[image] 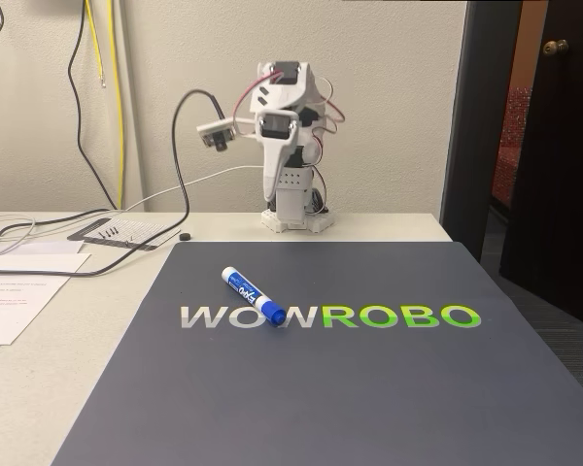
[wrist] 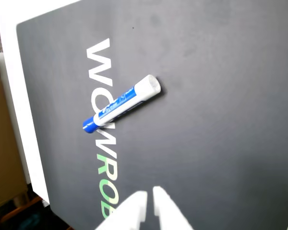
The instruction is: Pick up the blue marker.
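1. Fixed view: blue marker (image: 253,295) lies flat on dark mat (image: 369,388), diagonal, blue cap resting on the printed "WOWROBO" lettering (image: 330,316).
2. Arm (image: 290,146) stands folded upright at the table's far edge, well apart from the marker.
3. Wrist view: gripper (wrist: 148,196) enters from the bottom edge, white fingertips nearly pressed together with a thin gap, pinching nothing; marker (wrist: 122,102) sits above them, untouched.

a white plastic arm (image: 290,146) on a white base, with black motor blocks, pink and black cables looping off it, and small screw holes. white claw (wrist: 149,196) fingers.
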Motion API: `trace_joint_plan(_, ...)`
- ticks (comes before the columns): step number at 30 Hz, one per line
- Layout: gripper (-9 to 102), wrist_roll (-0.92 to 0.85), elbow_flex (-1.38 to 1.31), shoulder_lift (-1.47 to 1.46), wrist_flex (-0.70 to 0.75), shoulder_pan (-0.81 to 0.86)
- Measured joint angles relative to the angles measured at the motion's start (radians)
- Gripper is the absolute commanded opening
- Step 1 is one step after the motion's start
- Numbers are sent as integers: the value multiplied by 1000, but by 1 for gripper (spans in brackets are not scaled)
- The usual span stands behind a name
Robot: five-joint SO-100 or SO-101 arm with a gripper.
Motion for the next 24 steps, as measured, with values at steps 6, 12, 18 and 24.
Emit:
trace_joint_plan(6,1,-103,-132,-169,-9,44)
trace_joint_plan(12,1,-290,-268,-383,-77,107)
trace_joint_plan(18,1,-480,-310,-506,-167,123)
trace_joint_plan(24,0,-709,-310,-589,-290,114)
